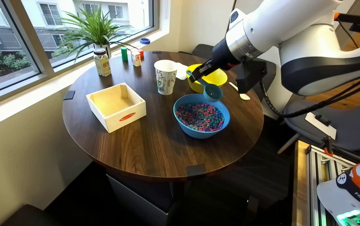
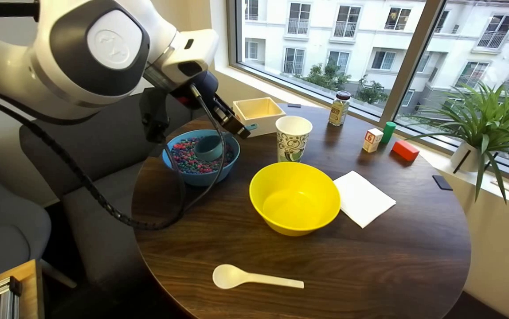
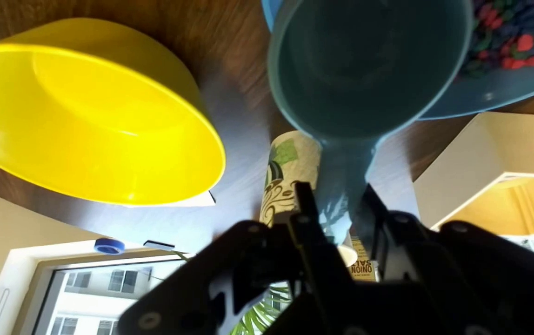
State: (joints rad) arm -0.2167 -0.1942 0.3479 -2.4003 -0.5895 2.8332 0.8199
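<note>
My gripper (image 1: 191, 76) is shut on the thin handle of a blue-grey scoop (image 1: 213, 93); one finger stands on each side of the handle in the wrist view. The scoop's round cup (image 3: 369, 70) faces the wrist camera, and I see nothing inside it. It hangs over the back part of a blue bowl (image 1: 195, 133), apart from the small pink, green and blue pieces (image 1: 203, 117) that partly fill the bowl. A yellow bowl (image 2: 296, 228) stands beside the blue one, with no contents visible. A patterned paper cup (image 2: 292, 144) stands close by.
An open wooden box (image 1: 125, 118) lies beyond the cup. A white spoon (image 2: 259, 278) and a napkin (image 2: 364, 200) lie near the yellow bowl. A spice jar (image 2: 339, 108), a lettered block (image 2: 372, 140), a red block (image 2: 405, 150) and a plant (image 2: 480, 128) are by the window.
</note>
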